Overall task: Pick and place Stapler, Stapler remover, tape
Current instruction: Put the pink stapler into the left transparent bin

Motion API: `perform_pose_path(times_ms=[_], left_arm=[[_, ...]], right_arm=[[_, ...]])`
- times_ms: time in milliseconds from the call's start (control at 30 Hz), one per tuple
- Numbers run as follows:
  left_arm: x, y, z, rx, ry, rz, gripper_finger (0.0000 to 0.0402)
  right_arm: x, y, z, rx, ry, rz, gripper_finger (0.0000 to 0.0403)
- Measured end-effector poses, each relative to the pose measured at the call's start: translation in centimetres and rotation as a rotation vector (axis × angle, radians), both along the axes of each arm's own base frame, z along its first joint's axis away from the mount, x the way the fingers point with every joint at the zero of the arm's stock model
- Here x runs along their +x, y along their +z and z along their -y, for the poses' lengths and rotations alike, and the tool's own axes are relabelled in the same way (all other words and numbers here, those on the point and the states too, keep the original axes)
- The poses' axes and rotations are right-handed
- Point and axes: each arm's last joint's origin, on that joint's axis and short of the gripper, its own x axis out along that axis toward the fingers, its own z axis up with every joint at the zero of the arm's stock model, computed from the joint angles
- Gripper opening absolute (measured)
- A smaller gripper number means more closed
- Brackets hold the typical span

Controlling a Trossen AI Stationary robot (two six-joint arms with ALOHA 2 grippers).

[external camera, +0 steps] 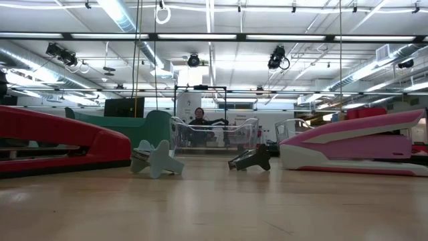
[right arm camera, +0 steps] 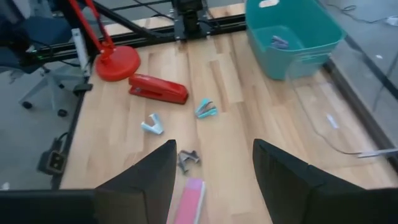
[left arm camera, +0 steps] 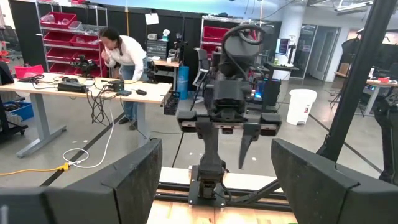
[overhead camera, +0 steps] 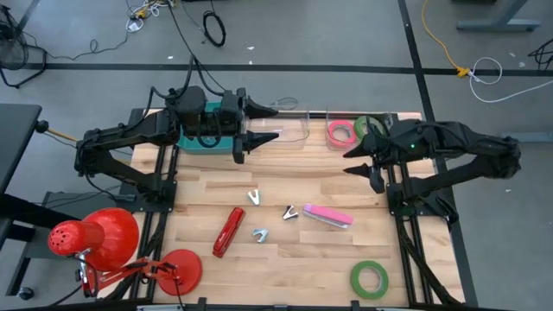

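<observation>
1. Both arms hover over the upper part of the worktop [overhead camera: 285, 186] in the high view. The left end effector [overhead camera: 275, 121] sits upper centre with its fingers spread wide and nothing between them. The right end effector [overhead camera: 354, 161] sits upper right, fingers apart and also empty.
2. The task's things lie as follows:
   - the red stapler [overhead camera: 228, 231] is lower left of centre;
   - the pink stapler [overhead camera: 327, 215] is lower right of centre;
   - three staple removers [overhead camera: 254, 198] are scattered between the staplers;
   - a green tape roll [overhead camera: 369, 278] is at the lower right;
   - a red-pink tape roll [overhead camera: 340, 132] and a second green roll [overhead camera: 368, 126] are at the upper right, just beside the right end effector.
3. Risk, as I judge it: the removers are small and lie close to the pink stapler, so a descent aimed at one could knock its neighbour.
4. Another likely risk: the flat tape rolls offer little edge, so the fingers may slide off or push a roll across the wood.
5. The two upper rolls lie close together, so gripping one could drag the other.
6. Only the right wrist view shows a small item already in the teal bin [right arm camera: 292, 34].
7. The low view shows the staplers' side profiles but no tape. It also shows a clear container [external camera: 214, 137] at the back.
8. The left wrist view looks across at the right arm and a person in the room, not at the worktop's things.
</observation>
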Motion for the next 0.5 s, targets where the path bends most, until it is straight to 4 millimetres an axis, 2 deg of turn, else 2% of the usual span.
perform_pose_path(times_ms=[200,500], left_arm=[[0.0,-0.4,0.0,0.004,0.001,-0.044,0.0304],[0.0,-0.9,0.1,0.012,-0.005,-0.097,0.0304]], right_arm=[[0.6,-0.7,-1.3,0.027,0.040,-0.060,0.0213],[2.5,-3.1,-2.9,-0.047,0.057,-0.267,0.0213]])
